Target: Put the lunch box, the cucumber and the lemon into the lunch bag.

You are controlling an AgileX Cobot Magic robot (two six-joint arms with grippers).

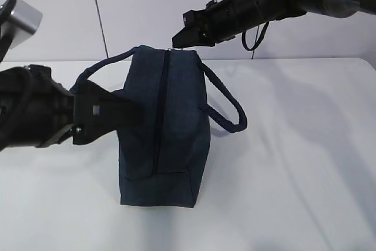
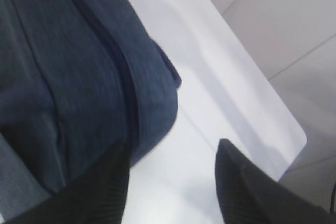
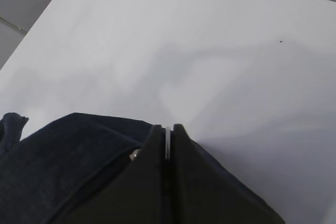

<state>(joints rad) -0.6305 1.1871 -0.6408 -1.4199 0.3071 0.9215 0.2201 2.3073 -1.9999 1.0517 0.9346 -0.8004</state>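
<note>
One boxy navy fabric lunch bag (image 1: 161,133), looped strap handles (image 1: 226,107).

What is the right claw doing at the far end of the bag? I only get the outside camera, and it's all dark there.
Observer: Its wrist camera shows the right claw shut on a silvery ring at the end of the lunch bag.
Operator: Is the left claw grabbing the bag too?
Observer: No. The left wrist camera shows the left claw open, one finger by the bag's side, the other over the table.
</note>
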